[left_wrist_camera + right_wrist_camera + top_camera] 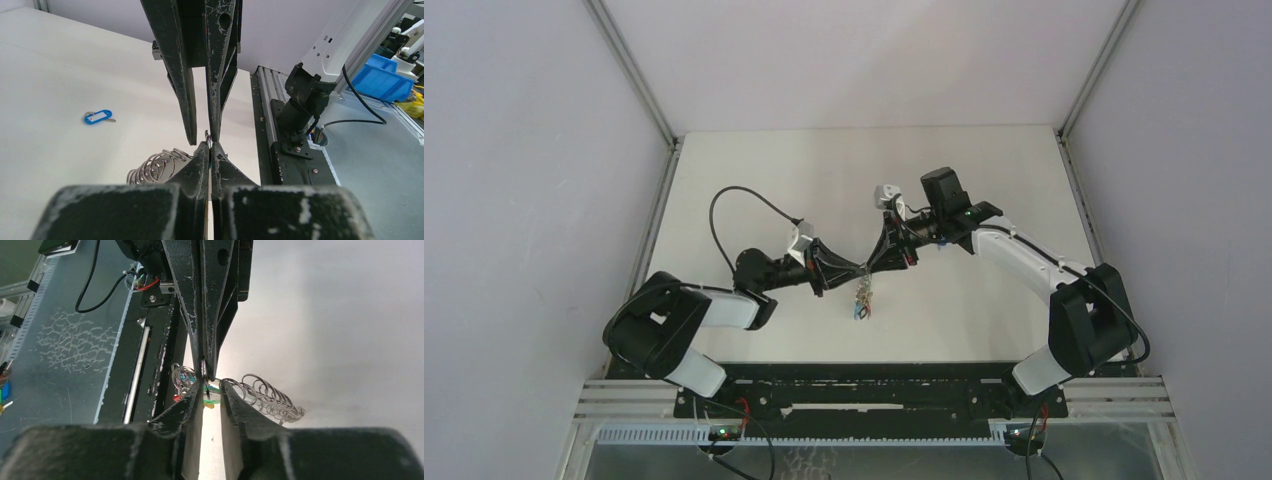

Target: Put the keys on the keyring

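While left arm and right arm meet tip-to-tip, left jaws clamp keyring; right jaws slightly parted.

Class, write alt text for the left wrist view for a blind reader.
Two black grippers meet tip to tip above a white table: the left gripper from below, shut on a thin silver metal ring, the right gripper from above, jaws slightly apart. A cluster of silver wire loops shows beside them; a blue plastic key tag lies farther left.
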